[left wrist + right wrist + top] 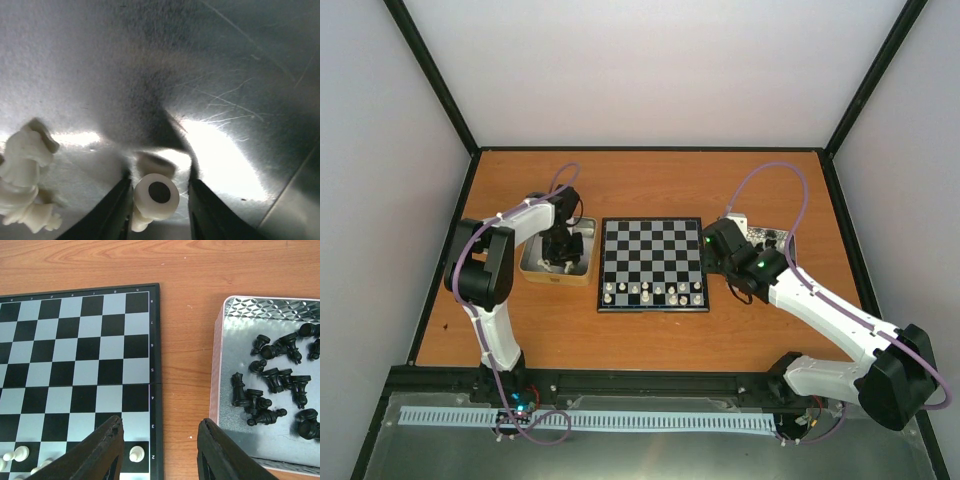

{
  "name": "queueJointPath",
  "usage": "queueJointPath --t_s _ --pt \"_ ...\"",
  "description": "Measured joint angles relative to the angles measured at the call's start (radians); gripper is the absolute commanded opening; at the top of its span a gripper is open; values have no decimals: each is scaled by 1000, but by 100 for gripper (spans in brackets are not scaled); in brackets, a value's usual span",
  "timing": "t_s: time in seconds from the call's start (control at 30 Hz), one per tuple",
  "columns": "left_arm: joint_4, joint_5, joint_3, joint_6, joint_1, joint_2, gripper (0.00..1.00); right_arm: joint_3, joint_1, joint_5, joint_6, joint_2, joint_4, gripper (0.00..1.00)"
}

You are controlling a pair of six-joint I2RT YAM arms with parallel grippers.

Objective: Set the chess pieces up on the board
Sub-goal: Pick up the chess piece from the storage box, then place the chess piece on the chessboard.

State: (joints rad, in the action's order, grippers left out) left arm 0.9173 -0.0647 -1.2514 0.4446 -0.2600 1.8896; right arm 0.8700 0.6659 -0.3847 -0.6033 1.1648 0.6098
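The board [650, 245] lies mid-table, with several cream-white chess pieces [650, 292] standing along its near rows. My left gripper [560, 256] is down inside the left tin [534, 268]. In the left wrist view its jaws [160, 200] are open around a cream-white piece [156, 194] lying on its side. The piece touches the left finger, with a gap to the right one. More white pieces [25, 185] lie to its left. My right gripper [161, 424] is open and empty above the board's right rim [156, 340]. A white pawn [134, 454] stands near its left finger.
A second metal tin [235, 305] with several black pieces [275, 380] lying in it sits right of the board, also in the top view [767, 237]. Bare wood [185, 365] separates the board and this tin. Grey walls enclose the table.
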Motion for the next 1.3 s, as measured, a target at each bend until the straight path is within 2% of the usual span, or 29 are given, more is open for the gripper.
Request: queueJointPath --t_s 0.17,0.23,0.33,0.43,0.53,0.63,0.8,0.9,1.07,1.13,1.3 --pt "2 44 0 -2 0 1 19 -3 0 0 0 -1 0 42" --pt "-3 58 0 -2 0 3 19 -3 0 0 0 -1 0 42" --pt "-10 62 -1 -3 0 6 24 -3 0 0 0 -1 0 42" --pt "-12 64 -9 -6 0 14 22 -3 0 0 0 -1 0 42" --pt "-20 65 -14 -5 0 18 8 -3 0 -1 1 -2 0 42" --pt "-31 65 -14 -8 0 17 4 -3 0 -1 1 -5 0 42" --pt "-39 61 -19 -11 0 13 5 -3 -1 4 10 -7 -3 43" --pt "-40 45 -24 -6 0 2 7 0 -3 36 33 -7 -24 48" --pt "-24 -47 -97 54 0 -100 10 18 -5 199 118 0 -141 57" --pt "-41 -127 -122 106 1 -179 10 41 -3 283 148 23 -212 62" --pt "-152 -356 -77 296 1 -361 11 145 29 422 185 127 -349 63"
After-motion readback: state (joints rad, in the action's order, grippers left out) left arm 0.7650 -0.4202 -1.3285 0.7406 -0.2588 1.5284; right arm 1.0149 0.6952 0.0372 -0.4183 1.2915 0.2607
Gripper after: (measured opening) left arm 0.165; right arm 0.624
